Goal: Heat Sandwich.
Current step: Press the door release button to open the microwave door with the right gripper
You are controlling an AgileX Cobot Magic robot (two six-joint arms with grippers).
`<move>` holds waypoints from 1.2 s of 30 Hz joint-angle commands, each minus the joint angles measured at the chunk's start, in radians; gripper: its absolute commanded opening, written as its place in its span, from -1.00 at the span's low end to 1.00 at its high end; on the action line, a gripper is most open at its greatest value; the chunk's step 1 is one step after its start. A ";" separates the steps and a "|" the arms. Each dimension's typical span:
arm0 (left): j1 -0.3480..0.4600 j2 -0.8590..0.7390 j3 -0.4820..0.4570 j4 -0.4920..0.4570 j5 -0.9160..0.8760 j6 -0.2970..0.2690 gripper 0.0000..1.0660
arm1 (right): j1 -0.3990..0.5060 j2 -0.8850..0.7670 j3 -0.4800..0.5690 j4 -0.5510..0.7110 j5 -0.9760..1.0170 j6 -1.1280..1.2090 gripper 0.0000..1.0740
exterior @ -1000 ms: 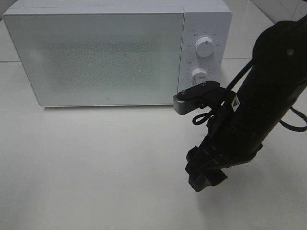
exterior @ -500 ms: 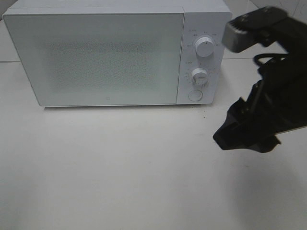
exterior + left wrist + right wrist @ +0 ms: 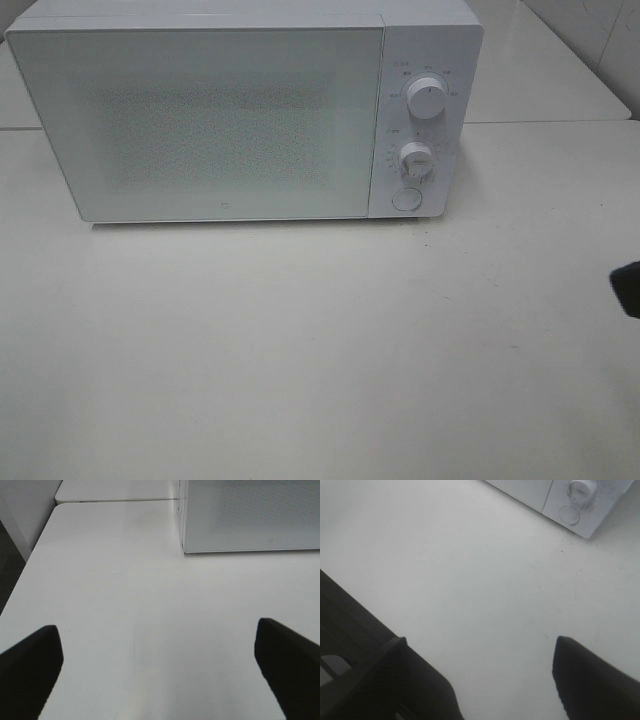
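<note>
Left fingers (image 3: 30, 672) and right fingers (image 3: 592, 685): black, blunt-tipped wedges (matte, faintly grainy).

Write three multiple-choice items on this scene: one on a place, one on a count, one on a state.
1. In the high view, where is the control panel on the microwave?
A. left of the door
B. right of the door
C. above the door

2. How many dial knobs does the panel carry?
A. one
B. two
C. four

3. How is the door?
A. shut
B. ajar
C. wide open

Answers:
1 B, the panel flanks the door's right edge.
2 B, an upper knob and a lower knob.
3 A, the door lies flush with the front.
</note>
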 commanded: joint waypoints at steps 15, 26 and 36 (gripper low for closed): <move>0.003 -0.027 0.003 -0.008 0.001 -0.003 0.90 | -0.204 -0.355 0.161 -0.084 0.084 0.133 0.42; 0.003 -0.027 0.003 -0.008 0.001 -0.003 0.90 | -0.460 -0.539 0.199 -0.093 0.162 0.120 0.42; 0.003 -0.027 0.003 -0.008 0.001 -0.003 0.90 | -0.578 -0.709 0.207 -0.099 0.169 0.110 0.42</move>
